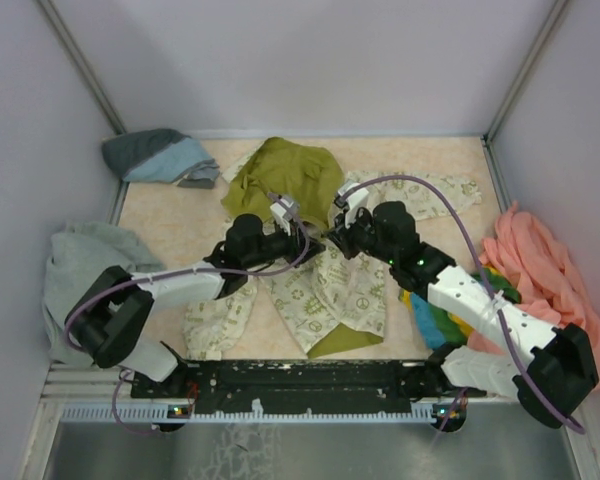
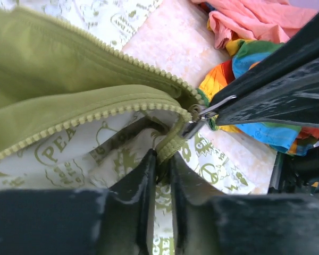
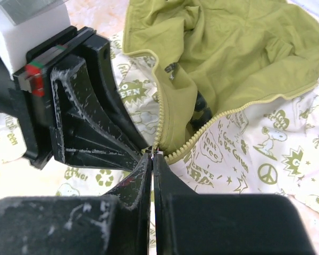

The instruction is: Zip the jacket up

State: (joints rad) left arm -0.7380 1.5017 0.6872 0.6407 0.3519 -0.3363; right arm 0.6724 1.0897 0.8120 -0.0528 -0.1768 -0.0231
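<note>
While the jacket (image 1: 345, 290) lies open at mid-table, your right gripper (image 3: 152, 157) is pinched on the slider pull (image 2: 204, 112) and your left gripper (image 2: 160, 162) nips the zipper strip (image 2: 173, 142) just below it. Pull off-line and the tab likely slips, or the teeth jam.

Matt printed cloth jacket (image 1: 342, 292)

Bright even light, soft shadows — wrist close-ups slightly blurred
</note>
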